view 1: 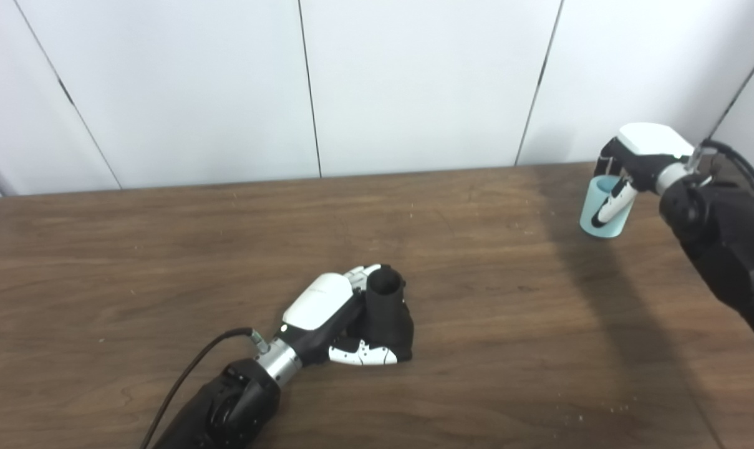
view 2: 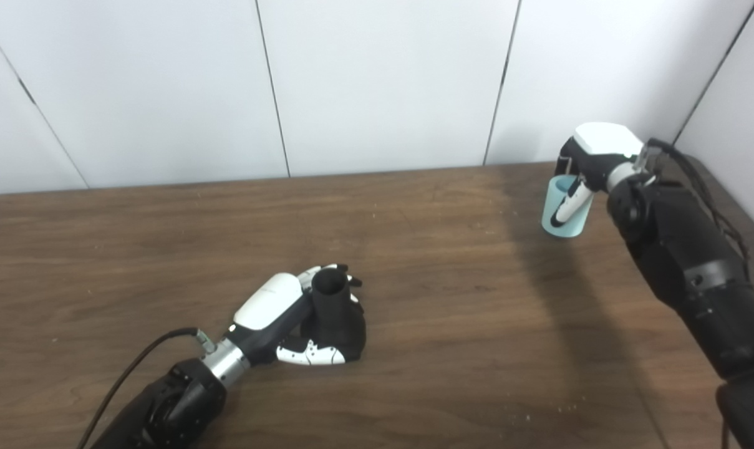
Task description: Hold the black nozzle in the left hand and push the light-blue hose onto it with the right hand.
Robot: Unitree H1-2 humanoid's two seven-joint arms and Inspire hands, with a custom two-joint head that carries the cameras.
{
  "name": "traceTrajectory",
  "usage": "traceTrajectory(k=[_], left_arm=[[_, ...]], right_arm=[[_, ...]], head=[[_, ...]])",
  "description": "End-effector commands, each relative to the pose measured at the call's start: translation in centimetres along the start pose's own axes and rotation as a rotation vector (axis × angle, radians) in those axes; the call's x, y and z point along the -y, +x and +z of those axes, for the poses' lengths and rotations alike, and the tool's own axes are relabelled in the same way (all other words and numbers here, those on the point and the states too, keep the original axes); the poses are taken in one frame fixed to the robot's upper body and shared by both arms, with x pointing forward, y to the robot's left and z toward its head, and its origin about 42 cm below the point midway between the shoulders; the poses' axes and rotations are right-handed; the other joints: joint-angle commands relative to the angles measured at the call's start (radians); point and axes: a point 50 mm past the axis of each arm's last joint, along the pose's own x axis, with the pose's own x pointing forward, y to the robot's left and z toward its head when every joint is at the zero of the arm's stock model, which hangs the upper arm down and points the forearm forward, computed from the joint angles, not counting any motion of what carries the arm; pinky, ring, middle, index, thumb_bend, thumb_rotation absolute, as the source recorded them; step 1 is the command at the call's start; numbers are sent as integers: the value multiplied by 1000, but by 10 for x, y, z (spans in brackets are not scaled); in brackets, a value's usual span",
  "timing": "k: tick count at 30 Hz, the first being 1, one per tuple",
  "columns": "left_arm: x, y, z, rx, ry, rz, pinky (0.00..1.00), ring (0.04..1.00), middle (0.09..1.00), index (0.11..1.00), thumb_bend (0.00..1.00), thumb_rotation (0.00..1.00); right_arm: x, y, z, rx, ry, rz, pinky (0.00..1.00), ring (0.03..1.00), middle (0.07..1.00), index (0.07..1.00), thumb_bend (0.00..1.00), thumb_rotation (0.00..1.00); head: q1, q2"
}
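Observation:
The black nozzle (view 1: 388,310) stands upright on the brown table (view 1: 164,249), open end up, near the middle front. My left hand (view 1: 336,312) is shut on it, fingers wrapped around its body, thumb across its base. The light-blue hose (view 1: 603,214), a short open tube, is at the far right of the table. My right hand (view 1: 632,165) is shut on it from above, thumb across the outside of its front. The hose seems lifted a little and tilted. In the right eye view the nozzle (view 2: 334,312) and the hose (view 2: 564,212) show the same way.
White wall panels (view 1: 414,81) rise behind the table's far edge. A black cable (view 1: 189,368) runs from my left wrist to the bottom edge. The right forearm (view 1: 720,249) crosses the table's right side.

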Motion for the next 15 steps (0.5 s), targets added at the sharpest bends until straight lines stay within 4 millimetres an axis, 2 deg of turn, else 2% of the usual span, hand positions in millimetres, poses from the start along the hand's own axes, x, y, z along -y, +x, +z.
traceTrajectory(k=[1, 5, 8, 11, 15], left_arm=[[32, -23, -8, -67, -32, -96, 946, 945, 846, 540, 500, 695], [35, -22, -8, -64, -28, -101, 948, 945, 846, 540, 496, 693], [35, -22, -7, -63, -25, -104, 951, 945, 847, 539, 496, 693], [33, -22, -7, -62, -24, -106, 952, 945, 847, 537, 496, 692], [32, -22, -7, -60, -29, -105, 951, 945, 847, 527, 495, 687]], right_arm=[[31, -1, -6, -11, -18, -63, 116, 200, 470, 487, 530, 0], [31, -1, -9, -5, -8, -71, 109, 192, 469, 487, 530, 0], [34, -4, -4, 10, -11, -75, 106, 186, 469, 487, 531, 0], [48, -15, 17, 62, -28, -93, 112, 195, 470, 487, 531, 0], [76, -47, 54, 238, -33, -157, 128, 208, 471, 486, 532, 0]], head=[[0, 1], [-1, 3], [1, 4], [6, 8], [2, 7]])
